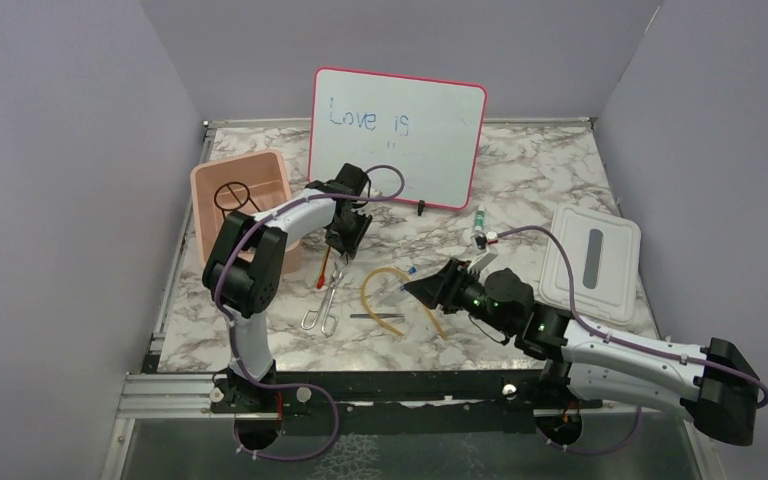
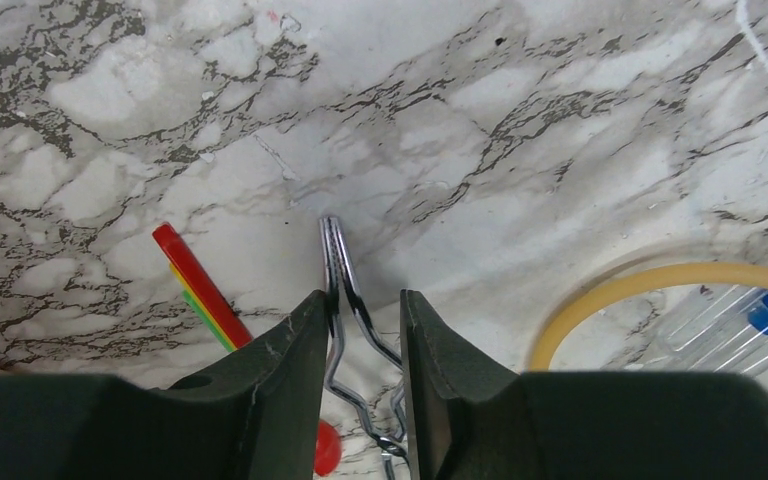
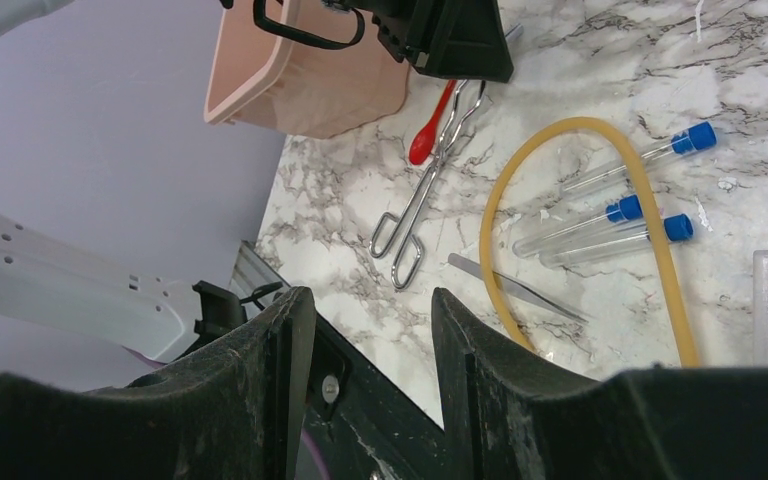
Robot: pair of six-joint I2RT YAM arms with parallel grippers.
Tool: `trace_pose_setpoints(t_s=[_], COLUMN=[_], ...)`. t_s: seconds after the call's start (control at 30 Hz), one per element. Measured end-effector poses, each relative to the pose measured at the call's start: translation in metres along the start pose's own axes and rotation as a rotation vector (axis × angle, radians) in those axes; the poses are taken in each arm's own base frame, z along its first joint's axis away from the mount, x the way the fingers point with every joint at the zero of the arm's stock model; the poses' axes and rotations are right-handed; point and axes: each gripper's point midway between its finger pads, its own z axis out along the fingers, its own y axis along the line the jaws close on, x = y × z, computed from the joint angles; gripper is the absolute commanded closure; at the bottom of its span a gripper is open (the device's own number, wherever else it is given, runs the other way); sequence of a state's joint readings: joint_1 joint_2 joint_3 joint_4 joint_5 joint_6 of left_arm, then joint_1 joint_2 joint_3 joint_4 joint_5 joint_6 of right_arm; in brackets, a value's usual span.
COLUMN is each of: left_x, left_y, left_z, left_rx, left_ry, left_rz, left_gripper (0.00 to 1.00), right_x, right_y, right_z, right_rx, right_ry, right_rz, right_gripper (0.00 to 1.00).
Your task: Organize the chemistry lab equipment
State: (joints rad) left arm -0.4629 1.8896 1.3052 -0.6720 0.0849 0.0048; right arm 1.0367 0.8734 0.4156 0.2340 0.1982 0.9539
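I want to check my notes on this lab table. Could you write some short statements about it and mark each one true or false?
1. The black wire ring tripod lies inside the pink bin. True.
2. The white lid sits on the pink bin. False: it lies on the table at the right side, far from the bin.
3. The tips of the metal tongs are between the fingers of the left gripper. True.
4. The right gripper holds a blue-capped tube. False: it is open and empty; the blue-capped tubes lie on the table by the tan rubber tube.
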Motion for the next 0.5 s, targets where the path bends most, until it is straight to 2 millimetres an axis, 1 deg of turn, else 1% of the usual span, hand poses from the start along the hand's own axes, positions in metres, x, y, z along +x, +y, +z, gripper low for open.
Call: trace_pose_setpoints(t_s=[0.17, 0.3, 0.33, 0.5], left_x=[0.0069, 0.0073, 0.0074, 0.0078], left_y=[0.0024, 0.0051, 0.0053, 0.0033], left_z=[0.0043, 0.0038, 0.0038, 0.0017], left_rx=[-0.01, -0.029, -0.03, -0.036], left_ry=[0.032, 0.034, 0.035, 0.037], left_rz=[-0.004, -0.007, -0.006, 0.002], left_gripper=[0.82, 0.98, 1.0, 1.0], right_x=[0.0025, 0.0031, 0.0031, 0.003], right_y=[-0.0029, -0.0036, -0.0036, -0.0035], right_z=[0.0017, 0.0022, 0.0022, 0.0021], right_rx=[0.01, 0.013, 0.013, 0.013], right_ry=[0.007, 0.009, 0.009, 0.009], right_rz=[-0.003, -0.003, -0.003, -0.003], right_gripper=[0.49, 0.49, 0.49, 0.49])
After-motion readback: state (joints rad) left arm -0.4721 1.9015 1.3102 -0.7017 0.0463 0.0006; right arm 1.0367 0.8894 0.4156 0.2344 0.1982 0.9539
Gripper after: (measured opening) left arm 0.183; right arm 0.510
